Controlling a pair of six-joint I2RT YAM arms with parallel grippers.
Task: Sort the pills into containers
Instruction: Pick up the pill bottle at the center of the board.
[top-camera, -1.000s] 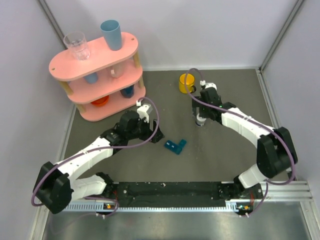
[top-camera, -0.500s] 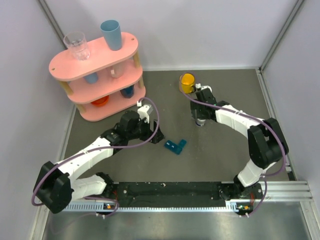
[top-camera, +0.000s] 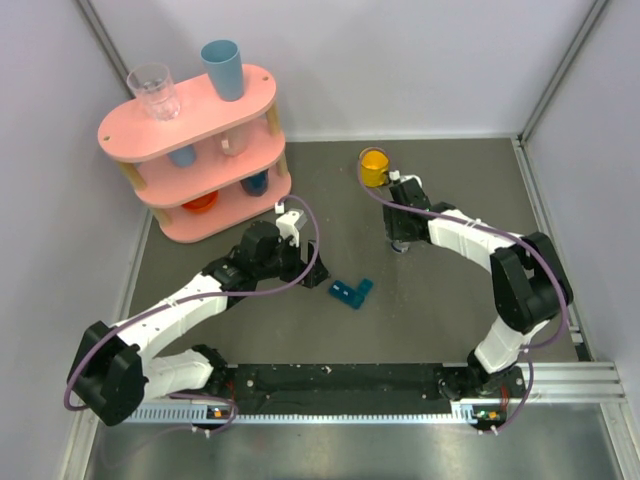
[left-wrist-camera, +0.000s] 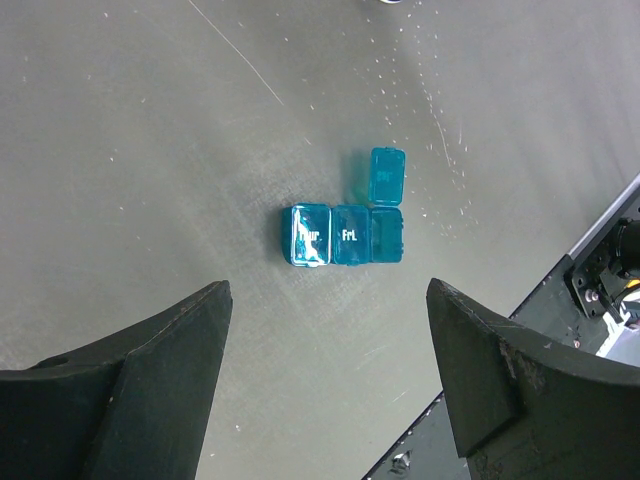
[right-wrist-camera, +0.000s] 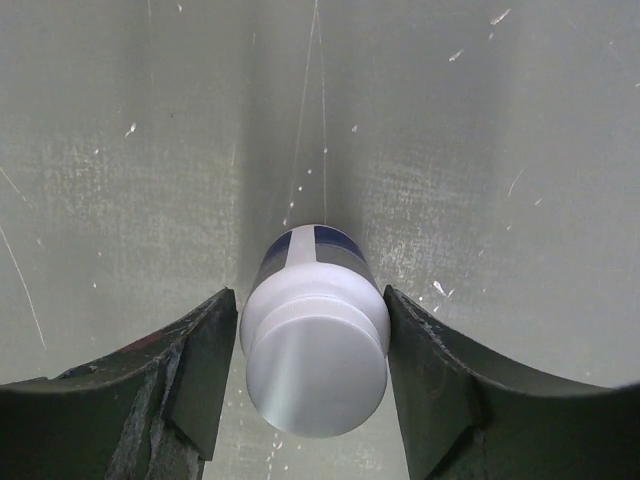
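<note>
The small dark-teal rectangular plastic pill box (left-wrist-camera: 345, 235) lay on the grey surface (top-camera: 440, 320) near its middle. It was a short strip of three square compartments. In the left wrist view its long axis ran from 9 to 3 o'clock, in line with the gap between the jaws. The lid (left-wrist-camera: 387, 176) of the 3 o'clock compartment was flipped open toward 12. No loose pills showed anywhere in view.

The jaws of the left arm (top-camera: 190, 300) stood wide apart with nothing between them. The box sat just ahead of them at 12 o'clock in that arm's own camera. From overhead it was at roughly 4 o'clock from them, and this arm was clearly the nearer of the two.

The jaws of the right arm (top-camera: 465, 238) hung over a small white capped plastic bottle (right-wrist-camera: 315, 345) that stood upright. One pad (right-wrist-camera: 205, 370) was at 9 o'clock of the cap and the other at 3, each right against its side. Whether they pressed the cap or only flanked it could not be told.

From that bottle the box lay well apart at about 7 o'clock overhead, and a yellow mug (top-camera: 374, 166) stood near at 11. I judged that the next move hinged on carrying the bottle along that 7 o'clock line to the open end compartment.
</note>
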